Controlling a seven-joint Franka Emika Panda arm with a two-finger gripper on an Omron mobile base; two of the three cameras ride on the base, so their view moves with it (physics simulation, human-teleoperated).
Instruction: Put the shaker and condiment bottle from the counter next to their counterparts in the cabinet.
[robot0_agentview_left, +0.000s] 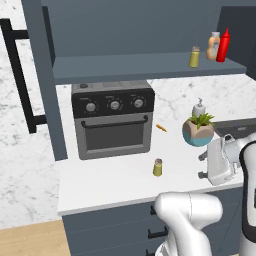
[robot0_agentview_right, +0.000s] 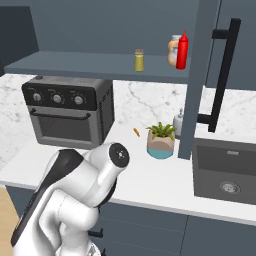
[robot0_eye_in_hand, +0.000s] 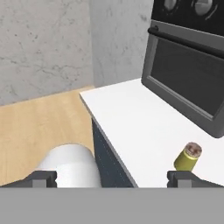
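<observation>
One olive-yellow shaker (robot0_agentview_left: 158, 167) with a grey cap stands on the white counter (robot0_agentview_left: 115, 180), in front of the oven; it also shows in the hand view as the shaker (robot0_eye_in_hand: 188, 156), low right. My gripper (robot0_agentview_left: 202, 166) hangs open and empty to its right, fingers pointing toward it, with a gap between. In the hand view the gripper (robot0_eye_in_hand: 112, 178) has its right fingertip (robot0_eye_in_hand: 183, 178) just below the shaker. On the cabinet shelf (robot0_agentview_left: 125, 67) stand a twin shaker (robot0_agentview_left: 194, 57), a tan-orange bottle (robot0_agentview_left: 214, 46) and the red condiment bottle (robot0_agentview_left: 223, 45) beside it.
A black and grey toaster oven (robot0_agentview_left: 112, 120) sits at the back of the counter. A potted plant (robot0_agentview_left: 198, 131), a soap dispenser (robot0_agentview_left: 199, 107) and a small orange bit (robot0_agentview_left: 161, 128) lie to the right. The sink (robot0_agentview_right: 225, 172) is further right. An open cabinet door (robot0_agentview_right: 200, 75) hangs beside the shelf.
</observation>
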